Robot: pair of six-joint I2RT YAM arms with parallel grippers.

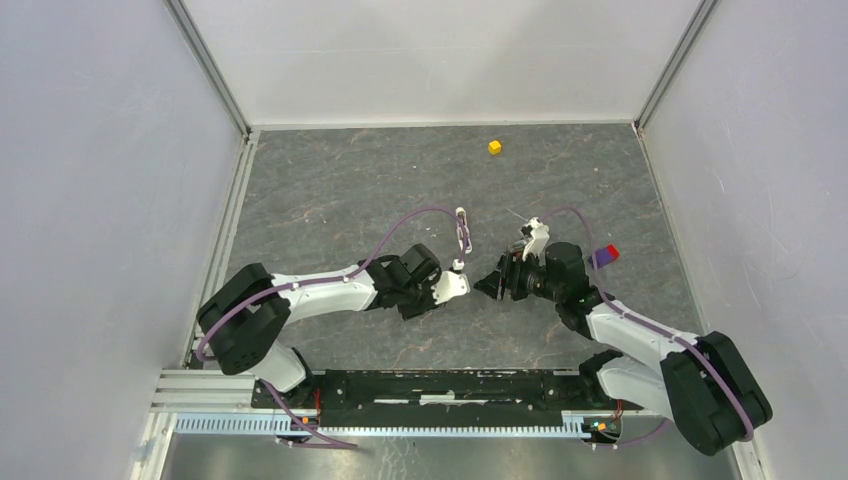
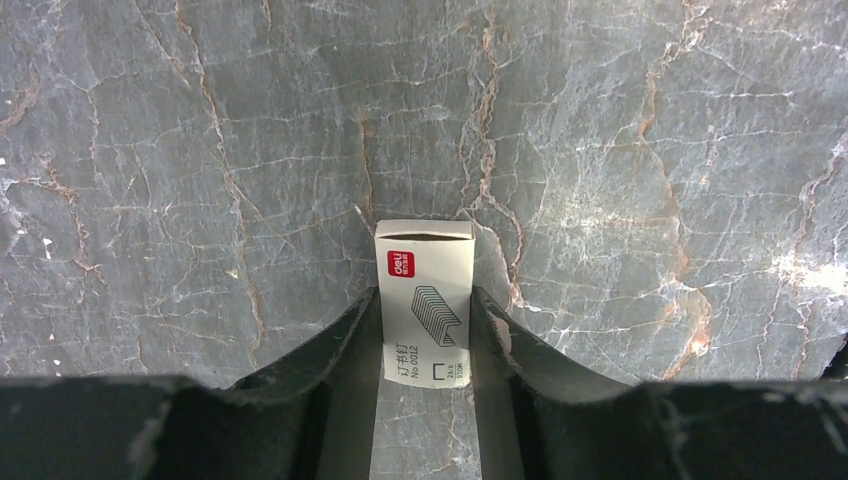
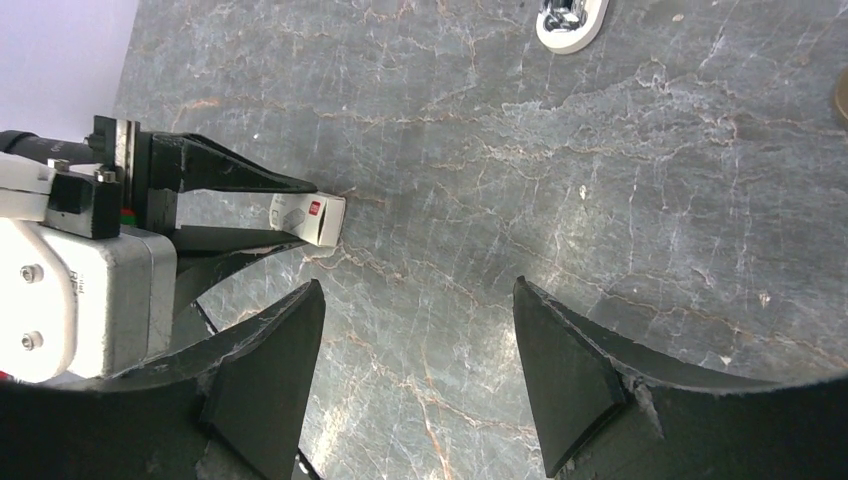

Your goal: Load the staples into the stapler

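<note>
Staple box (image 2: 424, 268), white with red label: clamped in the left gripper (image 2: 425, 297), open end facing away, contents not discernible. Right gripper (image 3: 418, 288): jaws wide apart, empty, above the worktop (image 3: 620, 200). Stapler (image 3: 570, 18), white: on the worktop at the top edge of the right wrist frame, well apart.

We see a table (image 2: 650, 150) of dark grey stone-look surface, smooth with a faint sheen, veined white and rust. The carton (image 2: 425, 290) is matt white printed card. The stapler (image 3: 570, 20) shows glossy white plastic around bright metal. The left gripper's fingers (image 2: 330, 350) are matt black plastic with chipped edges.
</note>
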